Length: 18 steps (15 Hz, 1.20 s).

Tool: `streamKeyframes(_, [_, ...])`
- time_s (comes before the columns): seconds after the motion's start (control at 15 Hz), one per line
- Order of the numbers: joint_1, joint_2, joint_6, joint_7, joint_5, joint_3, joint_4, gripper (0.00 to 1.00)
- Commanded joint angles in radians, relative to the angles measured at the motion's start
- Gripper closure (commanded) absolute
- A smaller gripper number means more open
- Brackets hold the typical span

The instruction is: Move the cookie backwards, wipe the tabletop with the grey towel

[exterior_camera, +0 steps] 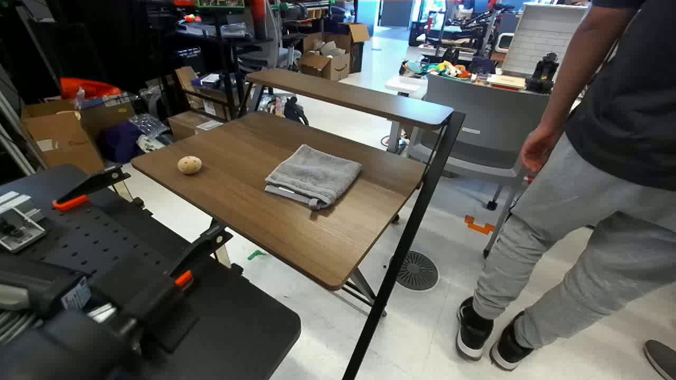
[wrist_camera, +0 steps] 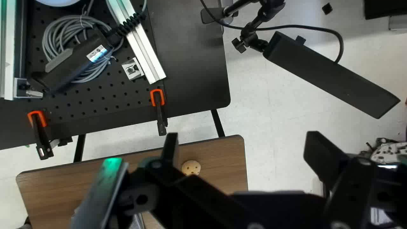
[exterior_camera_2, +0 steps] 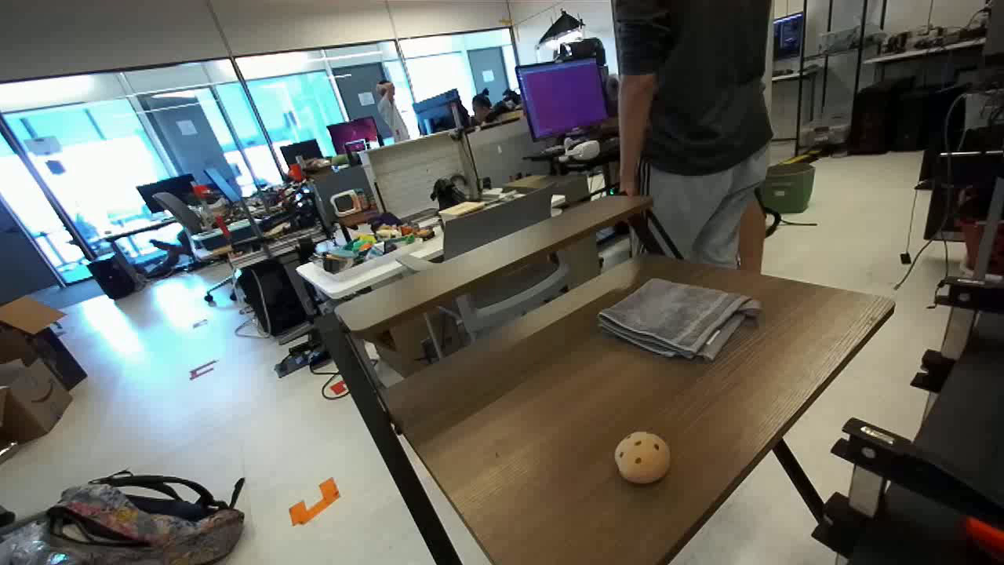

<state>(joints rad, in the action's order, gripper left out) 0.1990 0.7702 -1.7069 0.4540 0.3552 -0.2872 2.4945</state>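
The cookie [exterior_camera: 189, 165], round and tan with dark spots, rests on the brown wood-grain tabletop [exterior_camera: 232, 195], close to the edge facing the black table. Apart from it lies the folded grey towel [exterior_camera: 317, 177], flat but slightly rumpled. Both exterior views show the cookie [exterior_camera_2: 643, 457] and towel [exterior_camera_2: 678, 318] with bare wood between them. In the wrist view my gripper [wrist_camera: 244, 148] is spread wide, with nothing held. Beyond its left finger the cookie [wrist_camera: 191, 167] appears, its lower edge partly covered. Most of the towel is hidden there behind the gripper. Neither exterior view shows the gripper.
A narrow raised shelf [exterior_camera: 348, 97] on a black frame runs along one long side of the tabletop. Opposite is a black table [exterior_camera: 237, 316] with clamps [exterior_camera: 200, 248] jutting out. A person [exterior_camera: 607, 211] stands close by. A mounted black camera [wrist_camera: 330, 73] sticks out over the floor.
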Motion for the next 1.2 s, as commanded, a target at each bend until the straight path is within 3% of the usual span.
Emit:
streamKeyframes(0.0, [-0.018, 0.003, 0.006, -0.009, 0.008, -0.012, -0.003, 0.0])
streamKeyframes(0.6, [-0.018, 0.003, 0.006, -0.009, 0.008, -0.012, -0.004, 0.0])
streamKeyframes(0.87, [-0.068, -0.015, -0.09, 0.083, 0.094, -0.006, 0.145, 0.0])
streamKeyframes(1.13, [-0.109, -0.119, -0.308, 0.17, 0.156, -0.036, 0.316, 0.0])
